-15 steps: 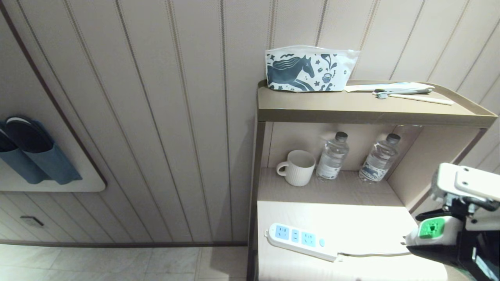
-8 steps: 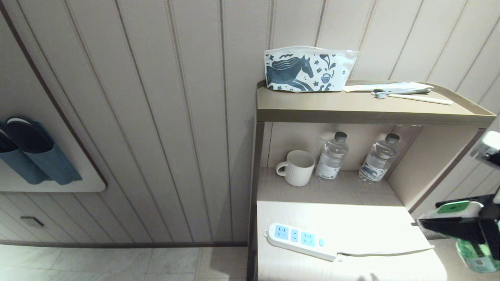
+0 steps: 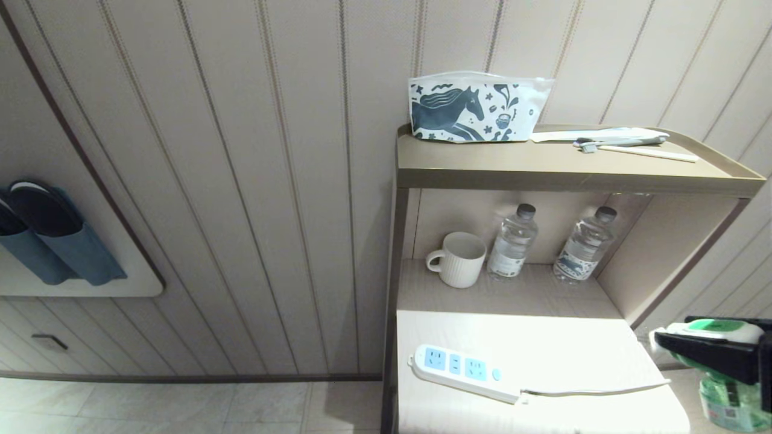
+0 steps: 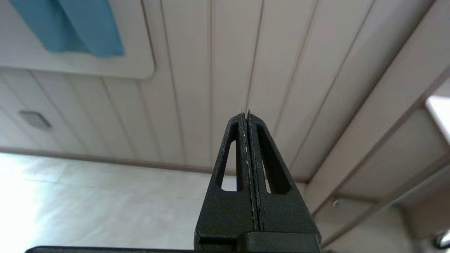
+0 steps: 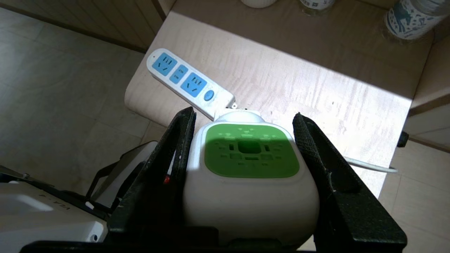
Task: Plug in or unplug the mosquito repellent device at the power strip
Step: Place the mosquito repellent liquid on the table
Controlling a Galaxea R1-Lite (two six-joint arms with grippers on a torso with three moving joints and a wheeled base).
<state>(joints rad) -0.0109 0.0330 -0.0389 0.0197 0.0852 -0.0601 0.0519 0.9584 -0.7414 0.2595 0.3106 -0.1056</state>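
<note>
Right end effector (image 5: 246, 168) clamps the mosquito repellent device (image 5: 250, 175) off the bench's (image 3: 543, 337) right edge, unplugged. Left end effector (image 4: 246, 117) is fully closed, empty, facing the wall. Power strip (image 3: 461, 371) lies at the bench's front-left, sockets bare; mug (image 3: 458, 259) and water bottles (image 3: 512, 241) behind.

The mosquito repellent device (image 3: 721, 361) is cut off by the frame's right edge.

You're looking at a hotel-style guest room: a beige panelled wall (image 3: 241, 181), blue slippers in a wall holder (image 3: 54, 241), two clear water bottles (image 3: 512, 241), a white ribbed mug (image 3: 458, 259), and a horse-print toiletry pouch (image 3: 476, 108) on the wooden shelf unit (image 3: 573, 172).
</note>
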